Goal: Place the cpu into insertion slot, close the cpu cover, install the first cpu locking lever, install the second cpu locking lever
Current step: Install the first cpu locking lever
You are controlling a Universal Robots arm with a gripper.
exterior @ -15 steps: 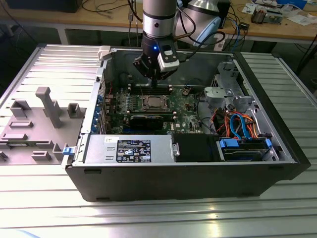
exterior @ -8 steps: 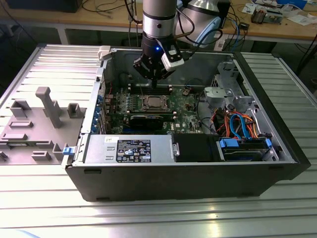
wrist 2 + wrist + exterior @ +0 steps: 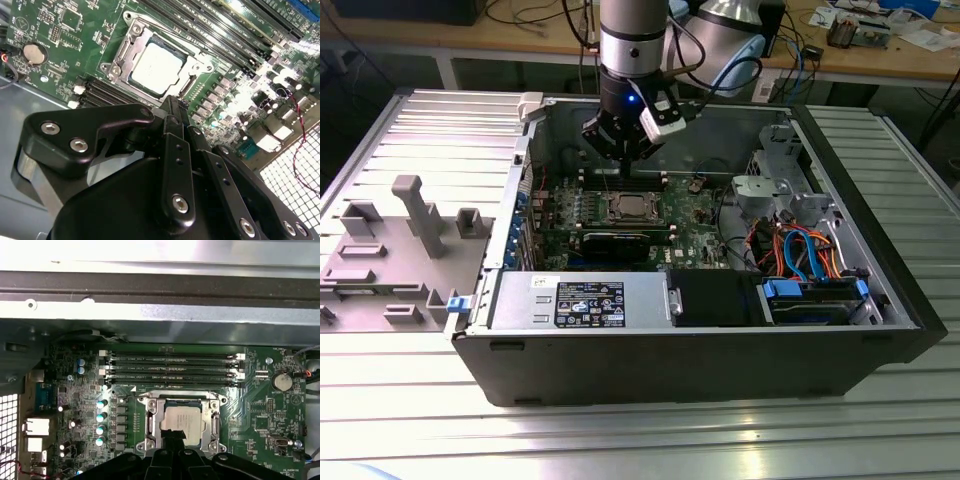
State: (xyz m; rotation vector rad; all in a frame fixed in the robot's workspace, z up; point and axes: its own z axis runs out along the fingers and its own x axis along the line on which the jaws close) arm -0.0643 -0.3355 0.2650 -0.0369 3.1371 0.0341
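The silver cpu (image 3: 157, 67) sits in the insertion slot (image 3: 134, 30) on the green board (image 3: 65, 30). The cpu cover (image 3: 123, 50) lies flat around it, like a shiny frame. The black gripper (image 3: 171, 105) is just beside the slot, with its tips pressed together. A round battery (image 3: 34, 54) is near.

The arm (image 3: 632, 40) comes straight down in the exterior view, wrist (image 3: 625, 100) vertical with a small blue light lit, and in both wrist views the black jaws point downward, tips pressed together.
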